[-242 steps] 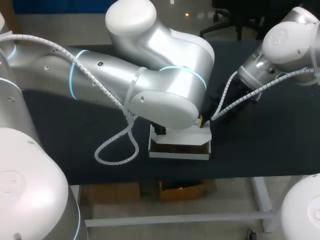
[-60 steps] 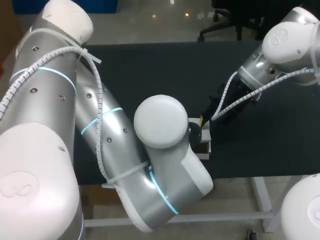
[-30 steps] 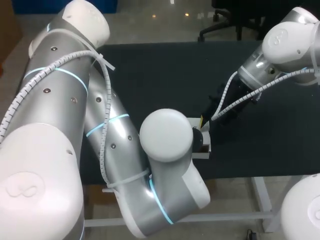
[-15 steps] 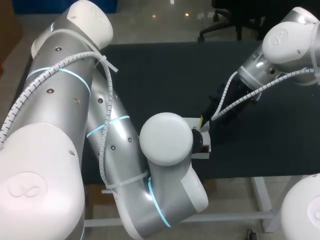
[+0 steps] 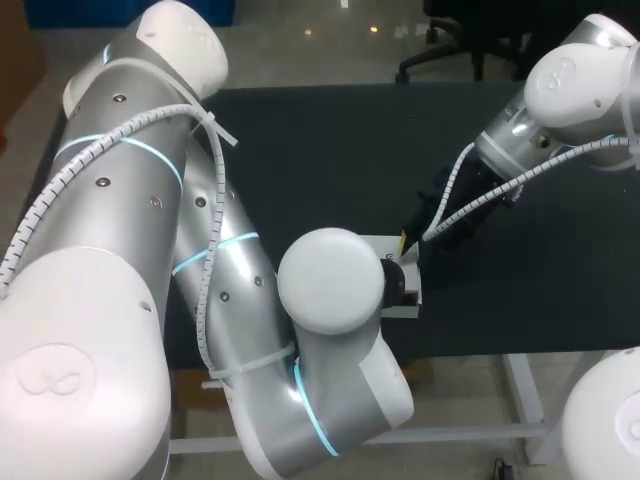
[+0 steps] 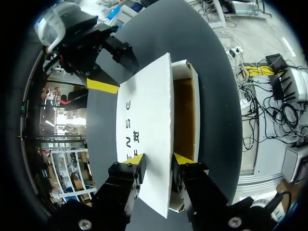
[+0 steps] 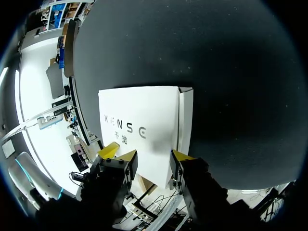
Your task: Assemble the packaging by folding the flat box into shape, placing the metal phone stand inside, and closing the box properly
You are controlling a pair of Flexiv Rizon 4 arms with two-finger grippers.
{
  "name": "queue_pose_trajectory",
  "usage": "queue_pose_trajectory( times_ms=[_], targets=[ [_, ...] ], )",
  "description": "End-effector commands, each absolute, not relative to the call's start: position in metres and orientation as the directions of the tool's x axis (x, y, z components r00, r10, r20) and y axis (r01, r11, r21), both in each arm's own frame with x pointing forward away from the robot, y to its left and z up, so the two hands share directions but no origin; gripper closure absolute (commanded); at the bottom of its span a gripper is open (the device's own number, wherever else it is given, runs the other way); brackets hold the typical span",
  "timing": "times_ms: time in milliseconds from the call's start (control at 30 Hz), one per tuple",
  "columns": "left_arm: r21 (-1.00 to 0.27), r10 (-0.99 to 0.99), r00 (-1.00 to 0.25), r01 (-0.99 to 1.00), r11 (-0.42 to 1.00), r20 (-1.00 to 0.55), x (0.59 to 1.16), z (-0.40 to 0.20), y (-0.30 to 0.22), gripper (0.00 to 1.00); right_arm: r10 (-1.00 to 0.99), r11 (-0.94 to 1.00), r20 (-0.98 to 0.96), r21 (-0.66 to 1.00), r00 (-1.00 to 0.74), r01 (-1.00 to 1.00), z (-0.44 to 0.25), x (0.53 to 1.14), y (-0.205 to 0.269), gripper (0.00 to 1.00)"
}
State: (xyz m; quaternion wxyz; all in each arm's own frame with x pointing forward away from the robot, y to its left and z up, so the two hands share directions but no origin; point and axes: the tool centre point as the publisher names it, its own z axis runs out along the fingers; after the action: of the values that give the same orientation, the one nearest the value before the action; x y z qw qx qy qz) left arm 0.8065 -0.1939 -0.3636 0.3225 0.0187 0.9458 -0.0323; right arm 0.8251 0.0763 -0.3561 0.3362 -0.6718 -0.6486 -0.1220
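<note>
A dark table fills my head view. My left arm folds across its near edge, so bulky that it hides most of the box; only a white sliver shows past the elbow, close to the front edge and about midway along it. From there I can see only a dark part of the left gripper.

On my left wrist camera, the left gripper sits at the near end of the box; its fingers are spread, one yellow tip over the white lid, the other over the brown inside; the lid's free edge runs between them, and I see no pinch. The lid covers most of the box, leaving one brown strip open along a long side; what lies under it is hidden from me, so I cannot say what is inside. There is dark print down the lid; I leave it unread.

At the far corner of the lid stands the right gripper, one yellow tip at the lid's edge; touching or just above, I cannot tell. Its own camera shows the right gripper with fingers apart over the lid near the box's end, clamping nothing. In the head view the right arm comes in from the far right corner.
</note>
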Motion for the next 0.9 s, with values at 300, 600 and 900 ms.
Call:
queue_pose_trajectory(
  times_ms=[300,600,900],
  targets=[
    [-0.047,0.013,-0.785,0.054,0.997,-0.619,0.804,-0.366,-0.195,0.64,0.795,0.051,0.594,-0.272,0.126,0.961,-0.352,0.820,0.069,0.64],
    [-0.044,0.012,-0.786,0.051,0.998,-0.618,0.804,-0.367,-0.195,0.64,0.807,0.048,0.582,-0.239,0.104,0.970,-0.344,0.812,0.065,0.63],
    [-0.050,0.011,-0.787,0.053,0.997,-0.617,0.803,-0.368,-0.194,0.63,0.813,0.057,0.577,-0.206,0.075,0.977,-0.340,0.807,0.067,0.61]
  ],
)
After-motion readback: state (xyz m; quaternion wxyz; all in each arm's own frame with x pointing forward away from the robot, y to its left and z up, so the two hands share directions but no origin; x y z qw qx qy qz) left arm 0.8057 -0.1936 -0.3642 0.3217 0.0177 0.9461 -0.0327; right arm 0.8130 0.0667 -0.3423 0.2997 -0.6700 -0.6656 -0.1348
